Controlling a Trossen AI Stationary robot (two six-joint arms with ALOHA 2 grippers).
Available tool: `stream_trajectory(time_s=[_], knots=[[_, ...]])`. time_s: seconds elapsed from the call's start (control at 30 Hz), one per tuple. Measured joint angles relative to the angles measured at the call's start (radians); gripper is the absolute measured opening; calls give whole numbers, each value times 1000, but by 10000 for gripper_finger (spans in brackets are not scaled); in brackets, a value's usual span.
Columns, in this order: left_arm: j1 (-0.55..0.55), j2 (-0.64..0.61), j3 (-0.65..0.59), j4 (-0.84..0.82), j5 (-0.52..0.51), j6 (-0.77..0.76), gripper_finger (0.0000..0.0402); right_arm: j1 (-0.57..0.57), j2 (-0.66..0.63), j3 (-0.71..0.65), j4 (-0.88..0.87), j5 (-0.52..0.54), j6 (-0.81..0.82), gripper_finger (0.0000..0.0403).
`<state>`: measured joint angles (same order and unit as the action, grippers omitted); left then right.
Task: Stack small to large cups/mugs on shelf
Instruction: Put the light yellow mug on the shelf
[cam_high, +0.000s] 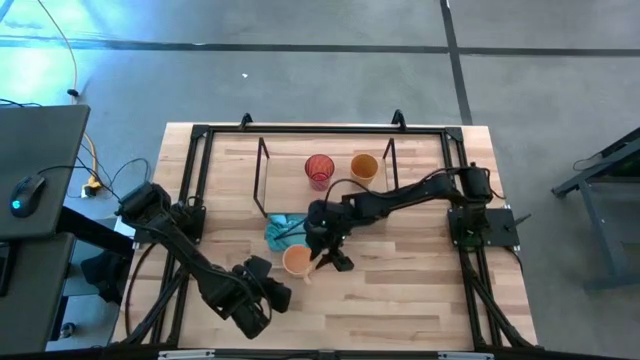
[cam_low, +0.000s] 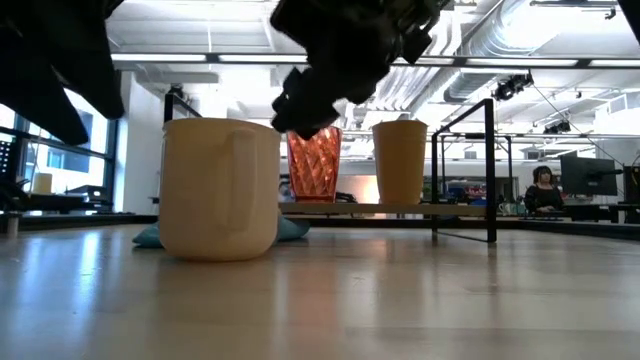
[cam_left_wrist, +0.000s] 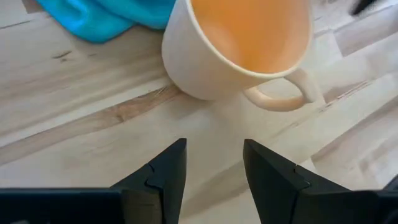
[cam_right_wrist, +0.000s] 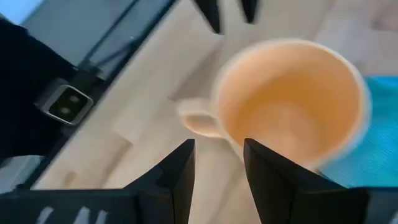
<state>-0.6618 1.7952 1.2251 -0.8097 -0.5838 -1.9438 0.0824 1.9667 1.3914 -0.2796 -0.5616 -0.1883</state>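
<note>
No legible text; plain mug (cam_high: 298, 260).

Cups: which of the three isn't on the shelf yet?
The light orange mug, the only one with a handle, stands on the table beside the blue cloth; the red cup and tumbler are on the shelf.

Two cups (cam_high: 341, 169) on the shelf (cam_high: 283, 166); mug (cam_high: 297, 260) before it, beside cloth (cam_high: 280, 230).

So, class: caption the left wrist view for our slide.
Left gripper open before upright orange mug; blue cloth beyond.
</note>
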Motion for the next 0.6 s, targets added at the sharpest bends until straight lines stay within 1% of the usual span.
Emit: stream_trajectory(time_s=[0.13, 0.23, 0.43, 0.6], knots=[[1, 2, 0, 24, -47, 0, 147, -35, -2, 1, -51, 52, -43, 130], [1, 2, -1, 36, -57, 0, 147, -56, -1, 0, -60, 89, -66, 130], [0, 2, -1, 32, -61, 2, 147, -81, -1, 0, -59, 80, -56, 130], [1, 5, -9, 33, -64, 0, 147, -72, -1, 0, -62, 60, -63, 130]])
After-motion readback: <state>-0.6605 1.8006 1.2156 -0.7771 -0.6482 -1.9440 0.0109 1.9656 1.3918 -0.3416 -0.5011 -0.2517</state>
